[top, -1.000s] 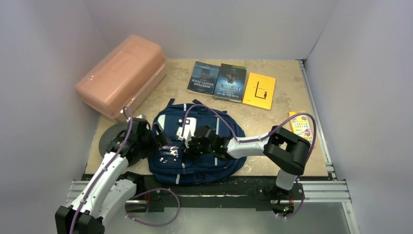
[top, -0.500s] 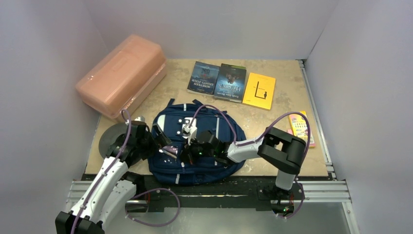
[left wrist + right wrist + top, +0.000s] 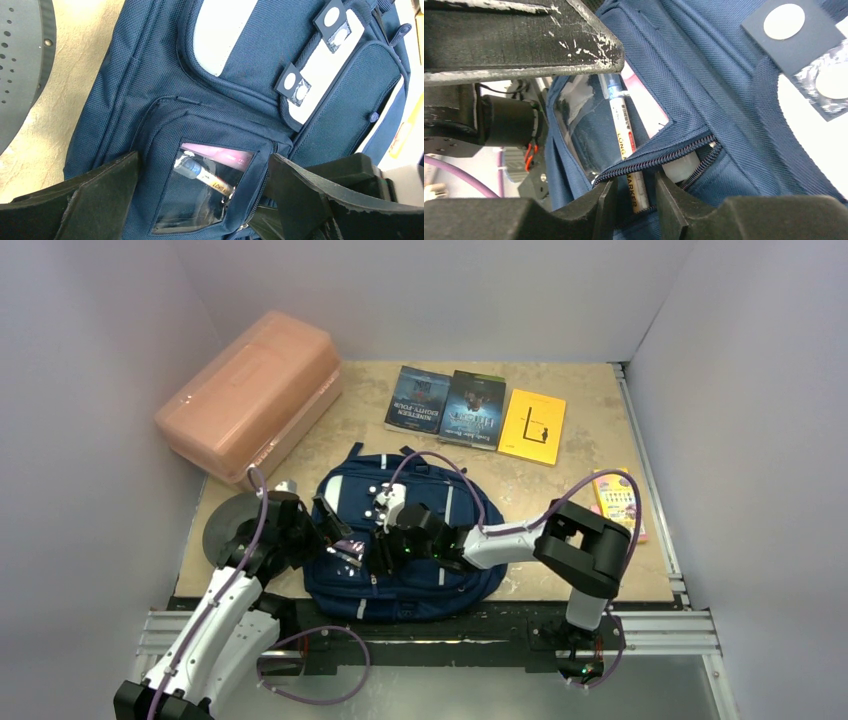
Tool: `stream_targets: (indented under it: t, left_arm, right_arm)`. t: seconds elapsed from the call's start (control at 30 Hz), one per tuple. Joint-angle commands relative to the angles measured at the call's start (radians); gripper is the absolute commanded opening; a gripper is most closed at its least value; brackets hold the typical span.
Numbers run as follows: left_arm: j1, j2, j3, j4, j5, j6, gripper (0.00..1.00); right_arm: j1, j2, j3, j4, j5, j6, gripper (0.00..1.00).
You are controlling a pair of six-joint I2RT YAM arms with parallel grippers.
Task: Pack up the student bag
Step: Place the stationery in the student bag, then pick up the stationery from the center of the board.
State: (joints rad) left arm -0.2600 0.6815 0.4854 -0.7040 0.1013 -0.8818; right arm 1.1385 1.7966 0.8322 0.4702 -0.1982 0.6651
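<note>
**Navy backpack flat on the table, both pincers at its window pocket**

The navy blue fabric backpack [image 3: 430, 580] with grey stripes lies front up at the near edge of the beige table [image 3: 520, 480], between the two arms. The left pincer [image 3: 202, 165] stands wide apart, one finger on either side of the bag's small clear-window pocket [image 3: 180, 210], and grips nothing. The right pincer [image 3: 636, 197] is at the same pocket from the opposite side, over its partly undone zip [image 3: 664, 155]. Its fingers are a little apart. A white marker with a blue cap [image 3: 621, 125] runs through the gap between them without being pinched. The marker lies inside the pocket behind the window, beside something pink [image 3: 220, 154].

A grey perforated round disc [image 3: 222, 525] lies just left of the bag. A salmon-pink plastic box [image 3: 250, 390] stands at the far left. Along the far edge, two dark paperback books [image 3: 418, 400] and a yellow book [image 3: 532, 427] lie side by side. A colourful flat pack [image 3: 617, 498] lies near the right edge.
</note>
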Motion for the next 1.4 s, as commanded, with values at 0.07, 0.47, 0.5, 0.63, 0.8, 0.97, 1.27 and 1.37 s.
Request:
stream_targets:
  t: [0.07, 0.47, 0.5, 0.63, 0.8, 0.97, 1.27, 1.37]
  left_arm:
    - [-0.004, 0.020, 0.063, -0.063, 0.041, 0.000, 1.00]
    - [-0.004, 0.014, 0.183, -0.130, 0.023, 0.081, 1.00]
    - [-0.004, 0.017, 0.203, -0.135, 0.032, 0.101, 1.00]
    - [-0.004, 0.065, 0.288, -0.159, 0.116, 0.183, 1.00]
    - [-0.009, 0.065, 0.344, -0.161, 0.241, 0.240, 1.00]
    - [-0.016, 0.040, 0.380, -0.176, 0.343, 0.295, 1.00]
    - [-0.022, 0.042, 0.389, -0.185, 0.490, 0.396, 1.00]
    - [-0.041, 0.033, 0.390, -0.205, 0.494, 0.425, 1.00]
  right_arm:
    - [0.006, -0.134, 0.096, -0.324, 0.123, -0.206, 0.41]
    - [0.000, -0.333, 0.152, -0.569, 0.223, -0.240, 0.39]
    - [-0.007, -0.363, 0.157, -0.596, 0.253, -0.235, 0.40]
    - [-0.103, -0.501, 0.132, -0.706, 0.422, -0.196, 0.53]
    - [-0.427, -0.703, 0.022, -0.867, 0.594, -0.038, 0.87]
    - [-0.744, -0.914, -0.085, -0.972, 0.675, 0.054, 0.99]
    - [-1.224, -0.950, -0.242, -1.004, 0.471, 0.192, 0.99]
    - [-1.274, -0.992, -0.303, -0.984, 0.486, 0.250, 0.99]
